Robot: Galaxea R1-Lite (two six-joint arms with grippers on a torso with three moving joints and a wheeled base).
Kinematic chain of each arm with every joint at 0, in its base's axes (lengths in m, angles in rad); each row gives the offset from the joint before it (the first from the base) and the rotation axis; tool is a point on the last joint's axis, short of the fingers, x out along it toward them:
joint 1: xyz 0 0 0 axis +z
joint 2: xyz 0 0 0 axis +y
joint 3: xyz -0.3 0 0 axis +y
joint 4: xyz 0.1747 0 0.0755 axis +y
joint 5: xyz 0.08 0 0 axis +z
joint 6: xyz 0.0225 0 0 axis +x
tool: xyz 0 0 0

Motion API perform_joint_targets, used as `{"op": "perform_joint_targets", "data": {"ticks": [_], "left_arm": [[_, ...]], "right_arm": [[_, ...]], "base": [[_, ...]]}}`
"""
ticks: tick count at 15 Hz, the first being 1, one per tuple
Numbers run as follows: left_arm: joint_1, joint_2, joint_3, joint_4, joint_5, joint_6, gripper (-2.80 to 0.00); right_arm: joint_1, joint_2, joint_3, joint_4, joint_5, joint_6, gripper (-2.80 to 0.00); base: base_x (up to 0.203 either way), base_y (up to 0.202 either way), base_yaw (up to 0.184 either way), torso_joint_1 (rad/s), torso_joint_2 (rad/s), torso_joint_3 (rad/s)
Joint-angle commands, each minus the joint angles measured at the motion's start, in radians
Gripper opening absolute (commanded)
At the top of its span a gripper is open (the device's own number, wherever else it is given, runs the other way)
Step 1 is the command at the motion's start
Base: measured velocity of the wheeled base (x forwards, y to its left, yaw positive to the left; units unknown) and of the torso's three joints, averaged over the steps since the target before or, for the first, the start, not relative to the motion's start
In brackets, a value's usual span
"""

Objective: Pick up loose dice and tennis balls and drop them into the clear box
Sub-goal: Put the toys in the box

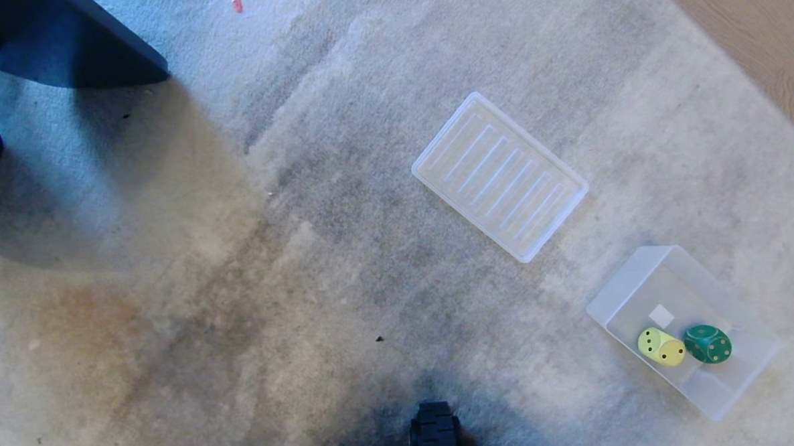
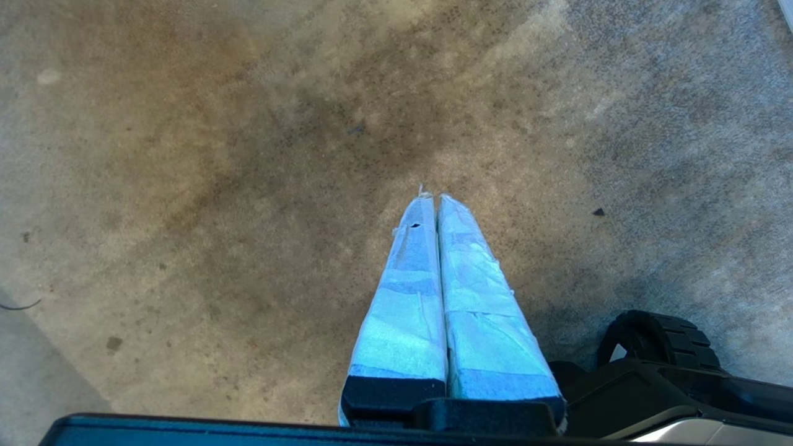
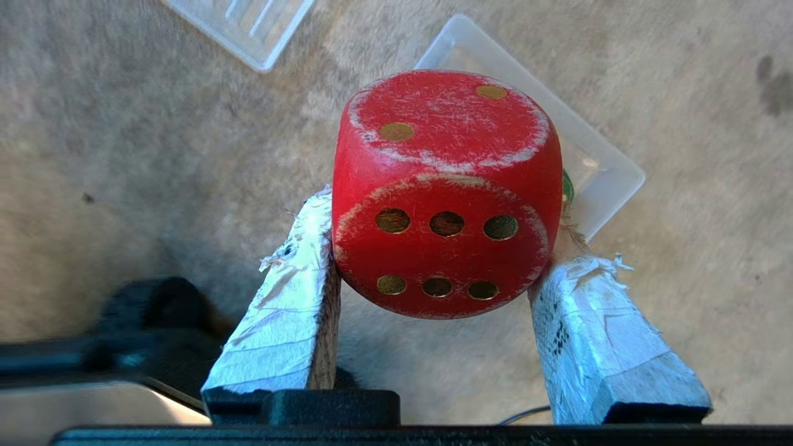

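A: Right gripper (image 3: 433, 248) is clamped on the red die (image 3: 443, 192), jaws about half spread, one taped finger (image 3: 291, 297) on each side face. Grip sits low on the die, so most of it stands proud of the tips. Six-pip face toward the wrist camera.

B: Where's the target?

A: Clear box (image 1: 745, 375) is lower right of the head view, on the carpet (image 1: 237, 257). Yellow die (image 1: 661, 347) and dark green die (image 1: 708, 343) are already inside, touching, bunched toward the lower end. In the right wrist view, a corner of the box (image 3: 604, 170) shows behind the die, centre-right of the frame.

B: So the drop isn't lined up yet?

A: Can't tell exactly; the die hides most of the box. I'd judge it's close but short of the opening.

B: Advice?

A: Carry until the die sits over the empty upper half of the box, away from the two dice. Go low before opening the jaws; a hard die can bounce off those two or clear the low wall. Don't mistake the ribbed tray (image 1: 500, 175) at centre of the head view for the box.

B: Left arm?

A: Left gripper (image 2: 433, 198) is parked over bare carpet, fingers pressed together, holding nothing. Neither arm shows in the head view. No tennis balls or beige die are in sight.
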Motion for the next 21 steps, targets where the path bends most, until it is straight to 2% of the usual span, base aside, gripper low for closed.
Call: {"op": "perform_joint_targets", "data": {"ticks": [1, 4, 8, 11, 15, 20, 21], "left_arm": [[0.0, 0.0, 0.0, 0.0, 0.001, -0.001, -2.8], [0.0, 0.0, 0.0, 0.0, 0.001, -0.001, -2.8], [0.0, 0.0, 0.0, 0.0, 0.001, -0.001, -2.8], [0.0, 0.0, 0.0, 0.0, 0.001, -0.001, -2.8], [0.0, 0.0, 0.0, 0.0, 0.001, -0.001, -2.8], [0.0, 0.0, 0.0, 0.0, 0.001, -0.001, -2.8], [0.0, 0.0, 0.0, 0.0, 0.001, -0.001, -2.8]], "right_arm": [[-0.001, 0.185, -0.1, 0.021, -0.007, 0.03, -2.8], [-0.007, 0.492, -0.212, 0.033, -0.061, 0.101, -2.8], [-0.051, 0.898, -0.247, -0.185, -0.145, 0.179, -2.8], [-0.074, 1.136, -0.246, -0.294, -0.202, 0.247, -2.8], [-0.073, 1.397, -0.254, -0.426, -0.21, 0.421, -2.8], [-0.084, 1.636, -0.253, -0.704, -0.206, 0.525, -2.8], [-0.087, 1.639, -0.253, -0.734, -0.183, 0.549, -0.7]], "base": [[0.0, 0.0, 0.0, 0.0, 0.0, 0.0], [0.0, 0.0, 0.0, 0.0, 0.0, 0.0], [0.0, 0.0, 0.0, 0.0, 0.0, 0.0], [0.0, 0.0, 0.0, 0.0, 0.0, 0.0], [0.0, 0.0, 0.0, 0.0, 0.0, 0.0], [0.0, 0.0, 0.0, 0.0, 0.0, 0.0], [0.0, 0.0, 0.0, 0.0, 0.0, 0.0]]}}
